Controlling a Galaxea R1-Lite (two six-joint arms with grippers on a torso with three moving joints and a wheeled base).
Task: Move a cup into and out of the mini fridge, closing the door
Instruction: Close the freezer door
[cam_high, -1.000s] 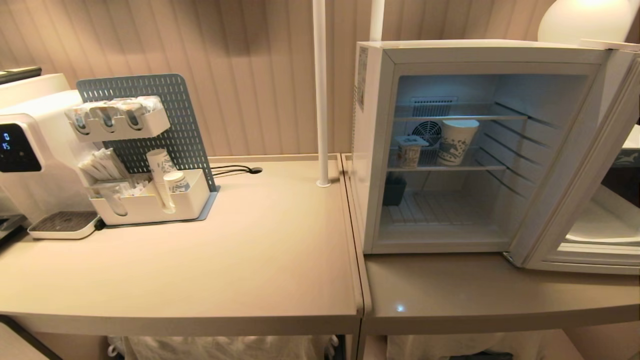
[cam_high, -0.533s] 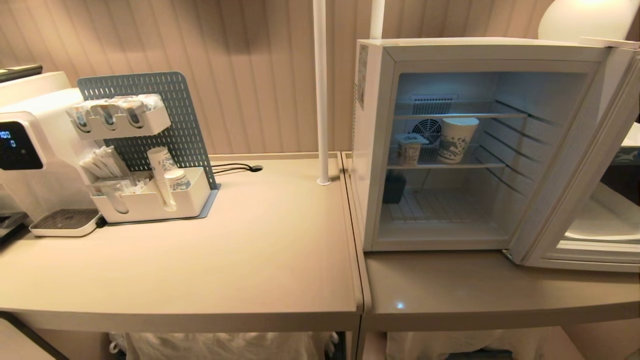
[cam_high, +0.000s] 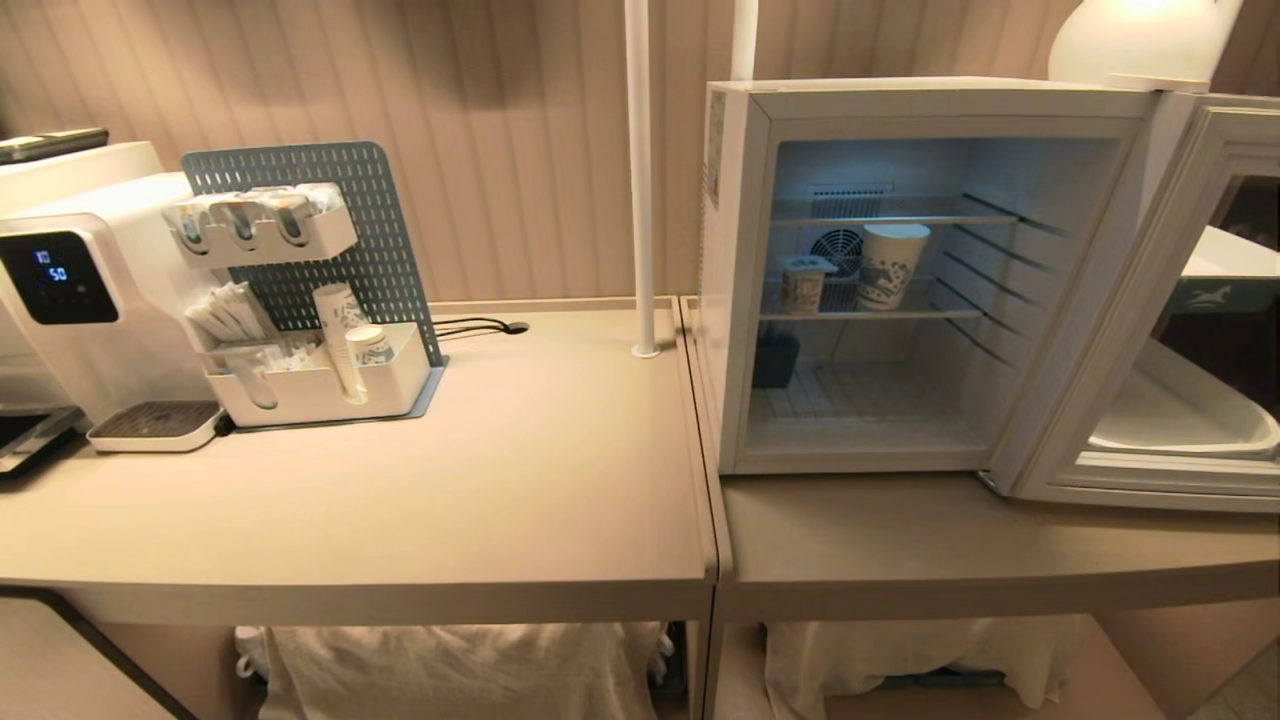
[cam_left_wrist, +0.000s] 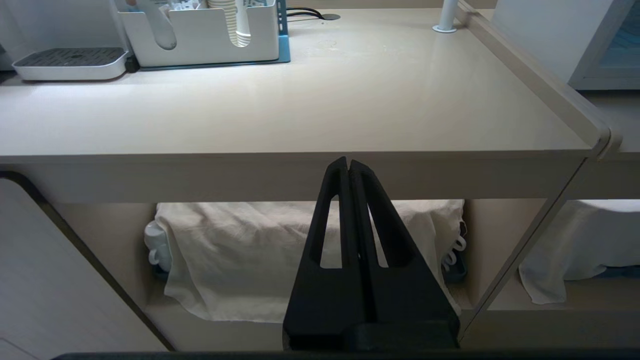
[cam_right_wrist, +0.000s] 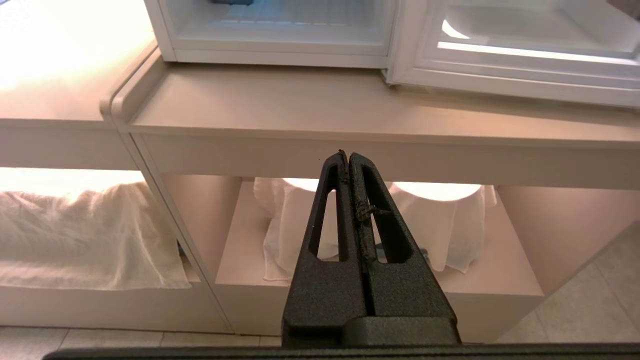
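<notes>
Cup (cam_high: 803, 283): middle shelf of open mini fridge (cam_high: 735, 300), centre-right of frame | likely light, thin-walled; grip sides gently below lid | left gripper (cam_left_wrist: 348, 165), right gripper (cam_right_wrist: 348, 157): jaws closed, empty, below desk (cam_high: 560, 500) edge.

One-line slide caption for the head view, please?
Mini fridge door open, cup on its middle shelf; no arms in view.
</notes>
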